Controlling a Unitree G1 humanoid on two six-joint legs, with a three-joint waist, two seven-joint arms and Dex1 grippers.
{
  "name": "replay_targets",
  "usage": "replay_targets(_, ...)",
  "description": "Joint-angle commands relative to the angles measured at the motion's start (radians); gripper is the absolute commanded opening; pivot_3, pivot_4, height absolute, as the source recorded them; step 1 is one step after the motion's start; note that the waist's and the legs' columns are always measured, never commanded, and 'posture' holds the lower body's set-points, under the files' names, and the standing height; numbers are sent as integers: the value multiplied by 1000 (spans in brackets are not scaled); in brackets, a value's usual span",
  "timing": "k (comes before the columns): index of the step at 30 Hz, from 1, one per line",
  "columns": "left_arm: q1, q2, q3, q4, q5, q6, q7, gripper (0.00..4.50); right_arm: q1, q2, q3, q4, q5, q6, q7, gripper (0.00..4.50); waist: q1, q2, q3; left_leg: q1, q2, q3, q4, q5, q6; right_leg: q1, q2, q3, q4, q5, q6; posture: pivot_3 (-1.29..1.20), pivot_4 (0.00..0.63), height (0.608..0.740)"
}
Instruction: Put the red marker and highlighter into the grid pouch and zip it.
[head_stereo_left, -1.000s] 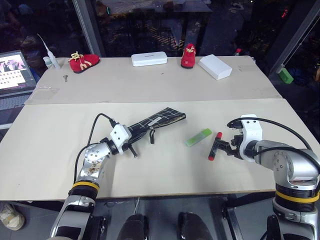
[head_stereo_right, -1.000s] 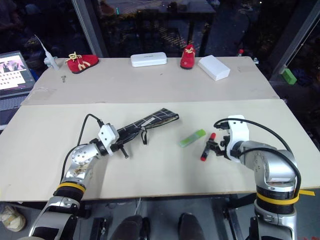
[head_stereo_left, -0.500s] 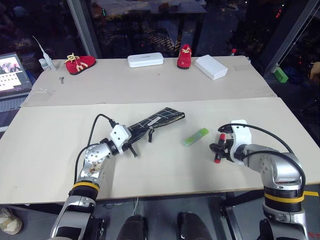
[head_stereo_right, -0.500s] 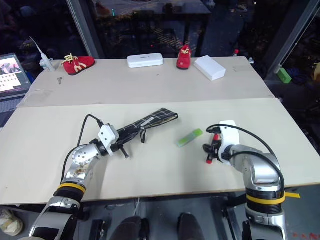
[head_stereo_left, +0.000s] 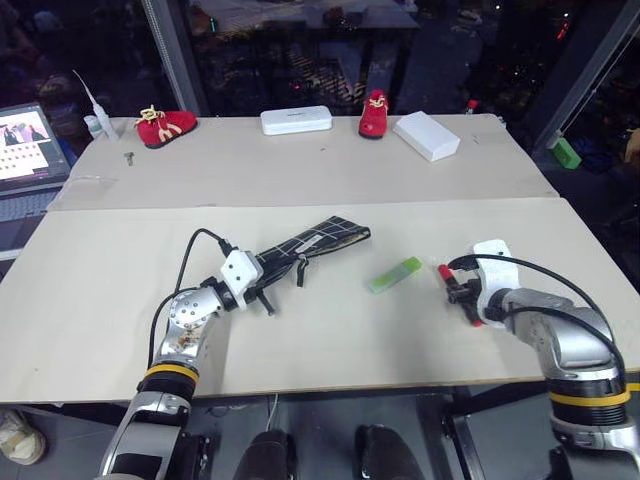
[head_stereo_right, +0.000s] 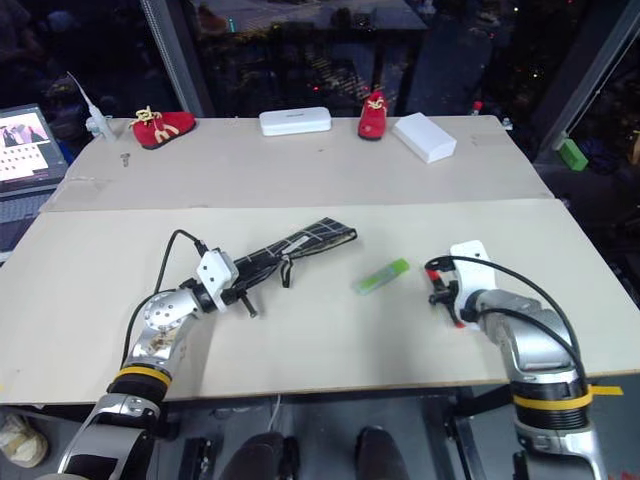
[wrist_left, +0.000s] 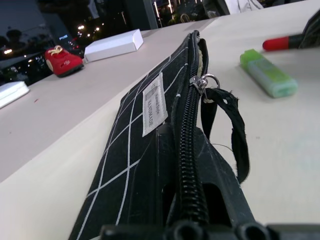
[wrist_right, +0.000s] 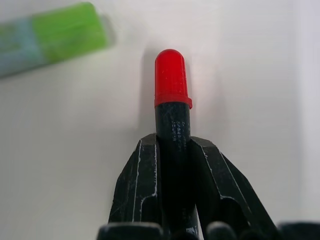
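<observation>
- My right gripper (wrist_right: 172, 150) is clamped on the red marker (wrist_right: 171, 95): in its wrist view both black fingers (wrist_right: 137, 185) press the marker's dark barrel, and the red cap sticks out past the tips.
- In the head views that gripper (head_stereo_left: 462, 292) sits over the near board, with the marker's red ends showing on either side of it; I cannot tell whether the marker is touching the board or lifted off it.
- Just beside the marker's cap, toward my left arm, lies the highlighter (head_stereo_left: 395, 275), flat on the board and apart from the gripper.
- There is bare board on the outer side of the right gripper before the table's right edge (head_stereo_left: 600, 260), and a strip between it and the front edge.
- My left gripper (head_stereo_left: 262, 290) is shut on the near end of the grid pouch (head_stereo_left: 320, 238); the pouch stretches away from it toward the far right.
- In the left wrist view the zipper (wrist_left: 187, 150) runs up the pouch's edge, with the loop pull (wrist_left: 230, 130) hanging off to the side and the white label (wrist_left: 154, 102) beside it; the black fingers show on either side of the zipper.
- Open board lies between the pouch's far end and the highlighter.
- Far beyond, along the back edge, sit a white oblong case (head_stereo_left: 297, 119), a white box (head_stereo_left: 428, 134) and two red shoes (head_stereo_left: 165, 125).
</observation>
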Motion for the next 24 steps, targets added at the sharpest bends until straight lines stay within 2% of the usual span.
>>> replay_targets(1,-23,0,-5,-5,-1,-20,-17,0,-62,-81,51,-31,-85,-302,60,471,-6,0,0,0,0,0,0,0,0,0,1,0,0,0,0,0,150,740)
replay_targets(5,-30,-1,-8,2,-6,-18,-32,0,-81,-162,158,-47,-169,-554,170,471,-6,0,0,0,0,0,0,0,1,-1,3,0,0,0,0,0,150,740)
replay_targets(8,-36,-5,-11,1,-8,-16,-43,0,-89,-236,299,-32,-313,-741,251,471,-5,0,0,0,1,0,0,0,1,0,3,-1,0,0,0,0,150,740)
replay_targets(11,-36,-14,-14,-5,-6,-13,-43,0,-117,-244,382,3,-412,-882,281,471,-5,0,1,0,0,0,0,0,1,0,1,0,0,0,0,0,150,740)
replay_targets(24,-23,-26,-22,-34,-6,-4,-40,0,-215,-118,421,160,-540,-1014,308,471,-2,0,1,0,1,0,1,0,0,0,1,0,1,0,0,0,150,740)
